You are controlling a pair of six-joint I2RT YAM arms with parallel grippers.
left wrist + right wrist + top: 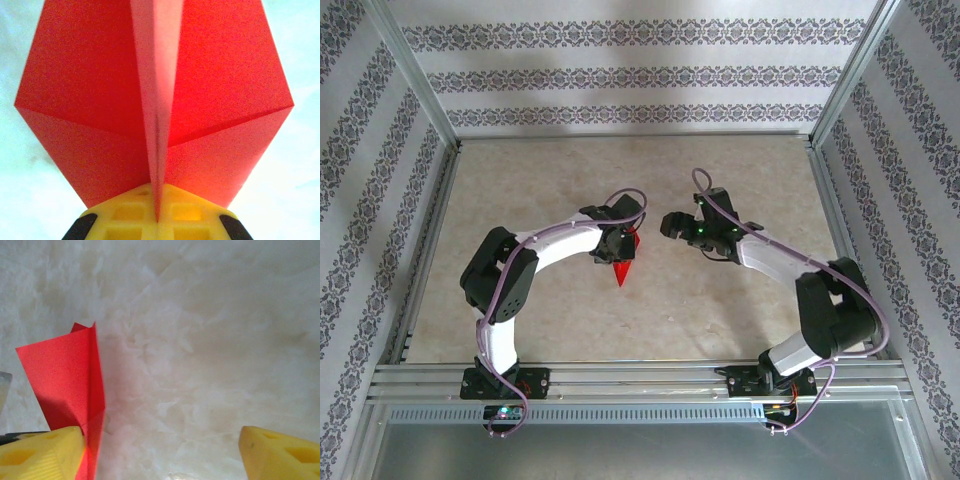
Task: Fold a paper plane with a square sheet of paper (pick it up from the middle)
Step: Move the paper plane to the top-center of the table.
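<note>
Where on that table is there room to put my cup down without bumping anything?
The far table toward the back wall is bare, as is the near strip between the arm bases. The middle is crowded: the left gripper holds the paper plane, the right gripper open beside it.

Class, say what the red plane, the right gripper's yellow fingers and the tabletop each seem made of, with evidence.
The paper plane: thin matte paper; sharp creases, light glows through the fin. The fingers of the right gripper: probably plastic, matte yellow with recessed pockets. The tabletop: pale marbled stone or laminate; cannot tell which.
</note>
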